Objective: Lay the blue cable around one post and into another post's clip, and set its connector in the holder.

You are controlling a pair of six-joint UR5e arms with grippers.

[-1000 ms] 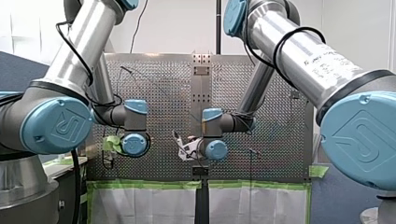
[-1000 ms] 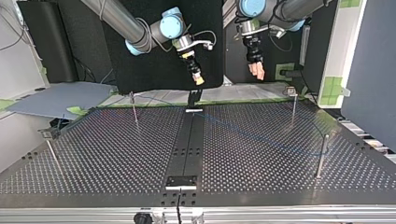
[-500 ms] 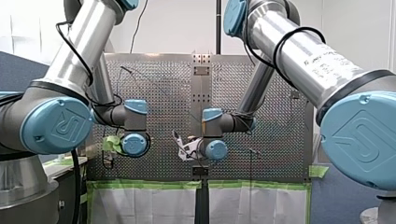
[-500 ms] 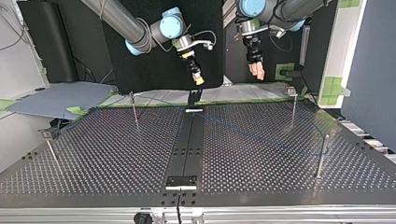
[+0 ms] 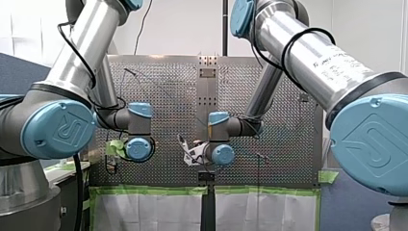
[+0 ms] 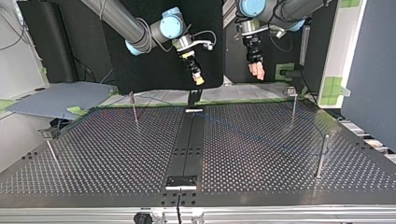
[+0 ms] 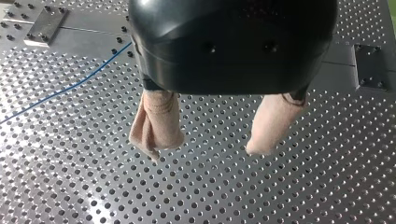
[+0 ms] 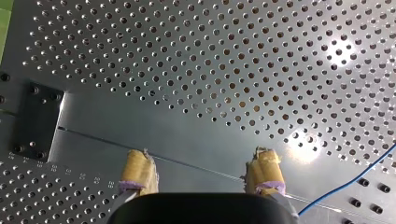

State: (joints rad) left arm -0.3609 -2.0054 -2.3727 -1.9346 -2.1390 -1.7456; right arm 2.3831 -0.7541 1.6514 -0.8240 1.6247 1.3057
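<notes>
Reading the top view from its left, a thin upright metal post (image 6: pixel 134 108) stands at the upper left of the perforated steel table (image 6: pixel 93 158). Any cable beside it is too faint for us to confirm. Next comes our right gripper (image 6: pixel 199 80), hanging well above the table's far edge, over the dark flat centre strip (image 6: pixel 187 140). Its yellow-padded fingers (image 8: pixel 137 170) are spread apart with nothing between them. In the right wrist view the cable lies flat on the plate beyond one finger, outside the gap. At the strip's near end, bottom centre, sits a black block (image 6: pixel 182 181) that we take for the holder; we cannot make out the connector in any view. Right of the strip the thin blue cable (image 6: pixel 247 136) runs across the table as one long slant, from the upper centre toward the lower right. It fades out near a short metal post (image 6: pixel 321 156). Our left gripper (image 6: pixel 257 70) hangs high over this half, its beige-padded fingers (image 7: pixel 156 123) parted and empty. In the left wrist view the cable lies well off to one side of the gripper, apart from both fingers, and runs obliquely toward the strip. We judge our left arm the nearer to that long run. A grasp would call for a sideways shift and a descent, with the fingers set across the cable's axis, not along it.
</notes>
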